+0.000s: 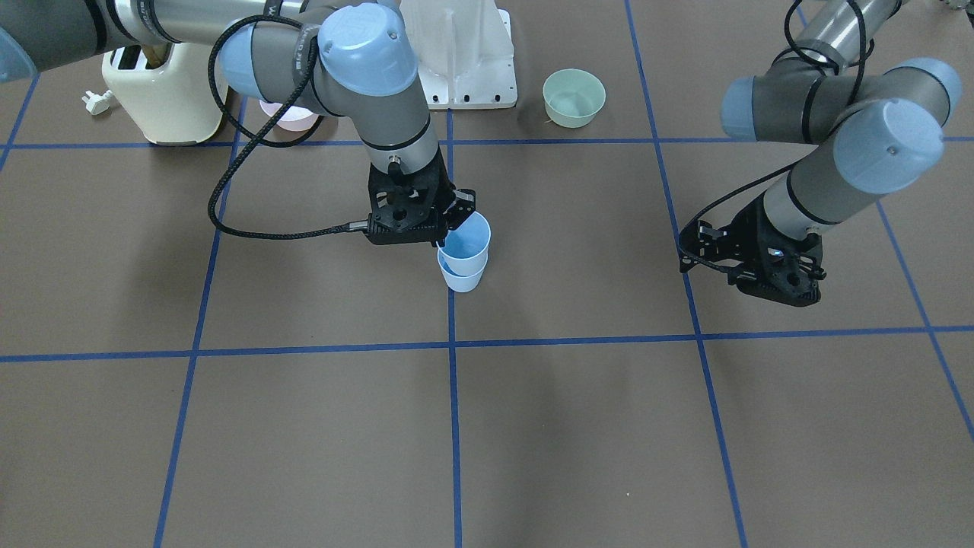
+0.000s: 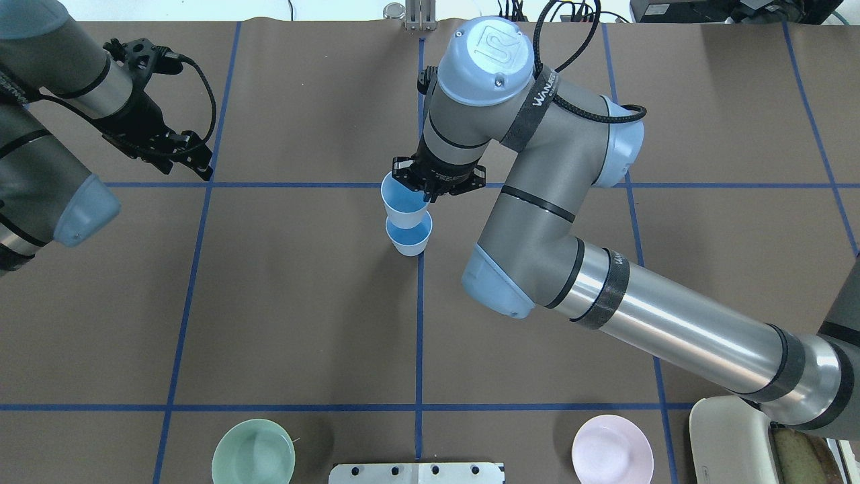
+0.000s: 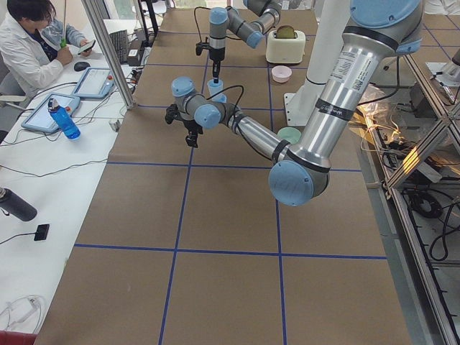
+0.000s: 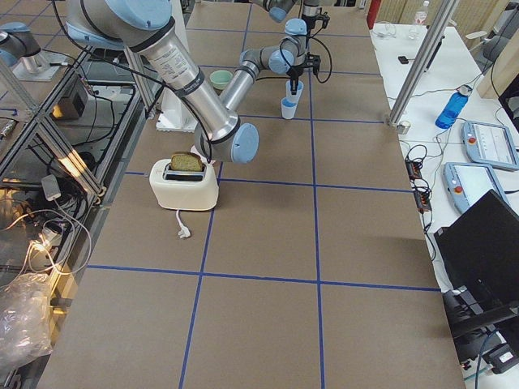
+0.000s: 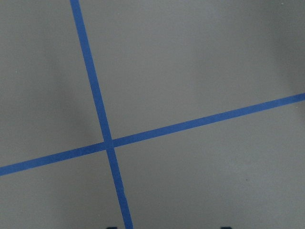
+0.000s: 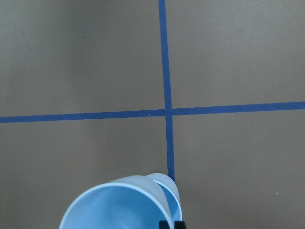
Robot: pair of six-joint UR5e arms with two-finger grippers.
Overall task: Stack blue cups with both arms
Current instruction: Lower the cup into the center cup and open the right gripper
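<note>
"Nearest us, the left tool (image 1: 761, 270) hangs empty above the table (image 1: 533, 426), fingers spread wide. Is it idle?"

"Looks so to me. At mid-table one blue cup (image 1: 463, 280) stands on the centre tape line (image 1: 454, 396). Just beyond, the right tool (image 1: 455, 221) pinches the rim of the other cup (image 1: 468, 240), tilted, its base just entering the first."

"The nesting step, then?"

"I'd say so. Next it needs to straighten the cup, lower it, then let go."
</note>
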